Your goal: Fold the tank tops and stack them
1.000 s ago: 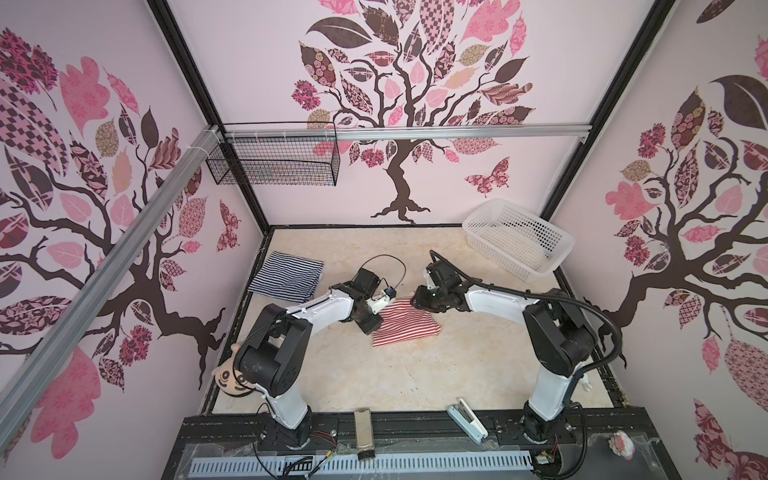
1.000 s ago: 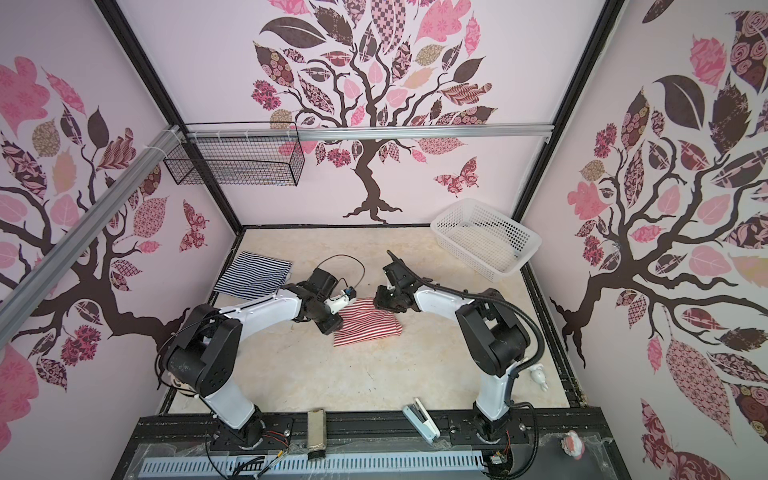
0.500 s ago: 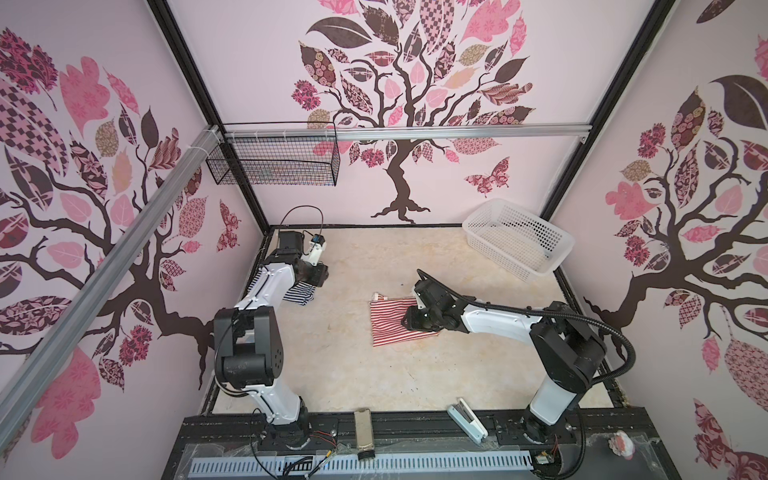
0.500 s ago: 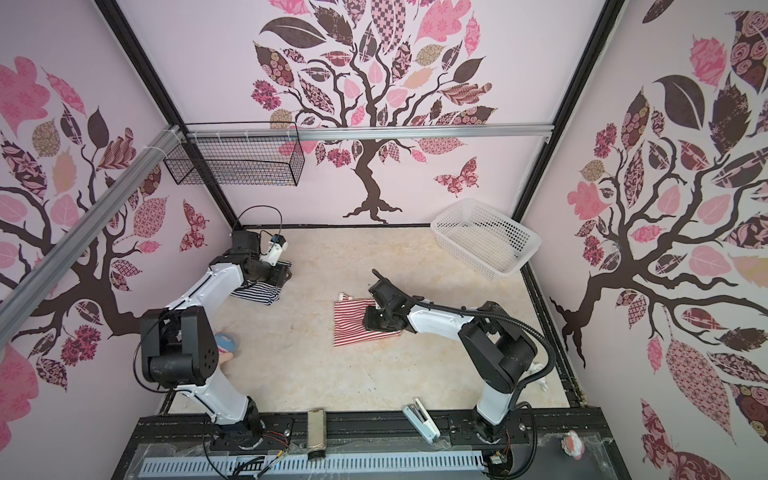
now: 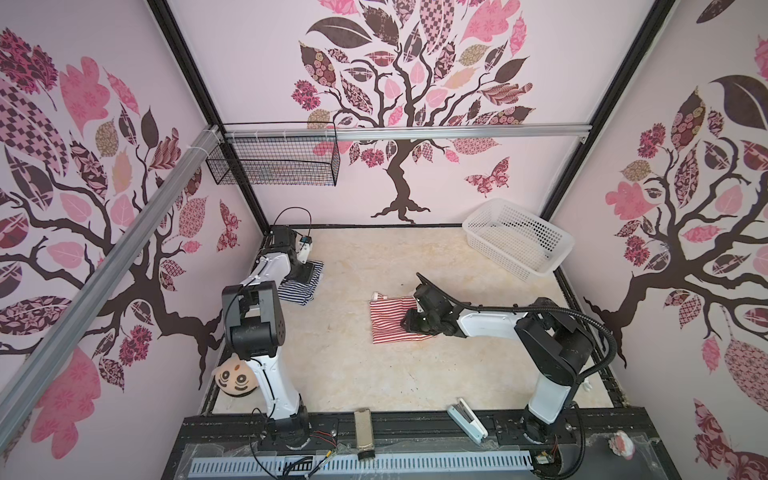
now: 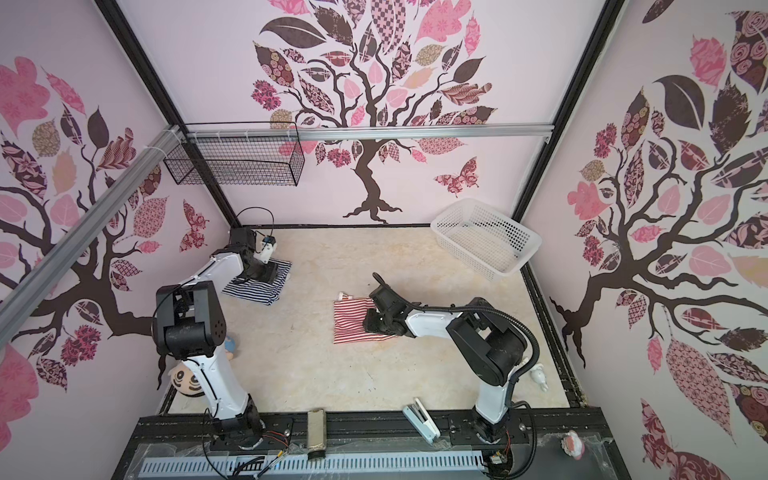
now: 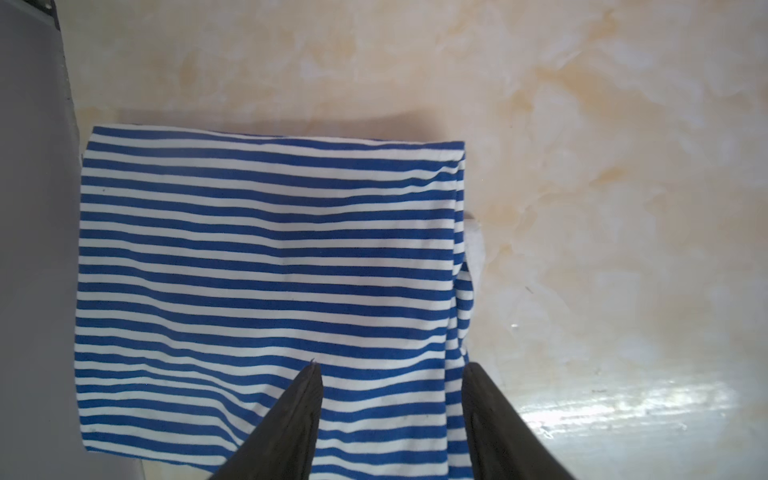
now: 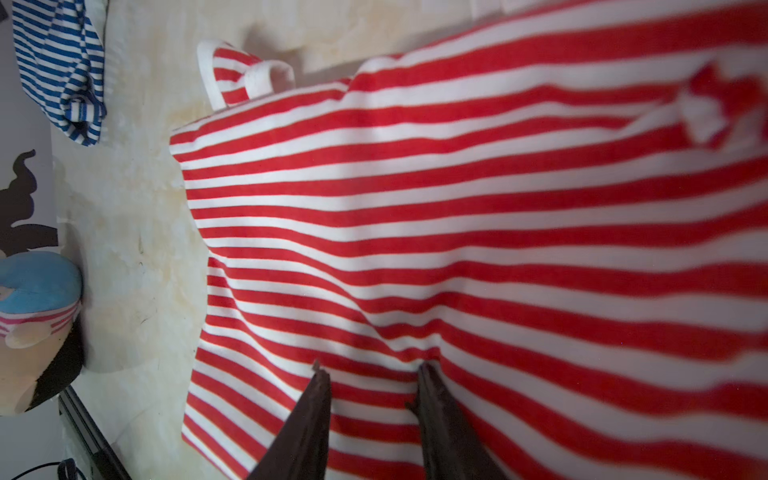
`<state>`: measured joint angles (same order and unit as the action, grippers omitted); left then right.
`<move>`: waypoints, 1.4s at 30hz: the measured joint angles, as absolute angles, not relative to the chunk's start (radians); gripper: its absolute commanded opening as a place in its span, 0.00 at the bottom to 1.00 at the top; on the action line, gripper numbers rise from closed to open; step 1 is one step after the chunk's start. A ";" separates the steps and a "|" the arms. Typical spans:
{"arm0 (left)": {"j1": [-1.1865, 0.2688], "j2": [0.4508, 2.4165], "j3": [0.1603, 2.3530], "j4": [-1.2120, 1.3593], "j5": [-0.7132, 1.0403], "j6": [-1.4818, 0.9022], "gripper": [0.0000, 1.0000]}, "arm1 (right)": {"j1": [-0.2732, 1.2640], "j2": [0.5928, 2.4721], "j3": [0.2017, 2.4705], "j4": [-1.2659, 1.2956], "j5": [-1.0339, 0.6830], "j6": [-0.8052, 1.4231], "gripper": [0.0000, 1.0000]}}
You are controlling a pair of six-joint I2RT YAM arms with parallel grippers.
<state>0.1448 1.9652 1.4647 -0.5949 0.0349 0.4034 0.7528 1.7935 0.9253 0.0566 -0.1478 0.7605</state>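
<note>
The navy-and-white tank top [image 5: 306,289] [image 6: 266,293] lies folded at the far left of the table, by the wall. My left gripper [image 5: 309,274] [image 7: 390,370] hovers over one edge of the navy top [image 7: 257,257], its jaws open with flat striped cloth showing between them. In both top views the red-and-white tank top [image 5: 388,322] [image 6: 347,324] lies as a rough rectangle mid-table, one strap loop [image 8: 245,70] sticking out. My right gripper [image 5: 405,323] [image 8: 374,370] is down on the red top [image 8: 457,216], open, fingertips [image 8: 321,380] touching the cloth, which wrinkles toward them.
A white plastic basket [image 5: 517,241] stands at the far right corner. A plush doll [image 5: 235,376] [image 8: 33,316] sits by the left arm's base. A stapler [image 5: 467,417] and a metal block [image 5: 363,432] lie at the front rail. A wire basket [image 5: 270,166] hangs on the back wall.
My left arm swung from the red top out to the navy top at the far left. My right gripper moved from the red top's far edge onto it. The red top now lies flatter.
</note>
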 measured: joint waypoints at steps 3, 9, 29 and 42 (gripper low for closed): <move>0.145 2.026 1.507 -0.628 0.025 0.411 0.56 | 0.751 1.765 0.894 0.059 -0.134 0.760 0.39; 0.141 2.092 1.541 -0.730 0.068 0.427 0.55 | 0.748 1.685 0.829 0.007 -0.092 0.760 0.40; -0.332 2.012 1.404 -0.966 0.459 0.335 0.61 | 0.620 1.324 0.506 -0.069 -0.035 0.785 0.42; -0.502 2.101 1.534 -0.925 0.476 0.163 0.63 | 0.588 1.151 0.402 -0.137 -0.028 0.813 0.43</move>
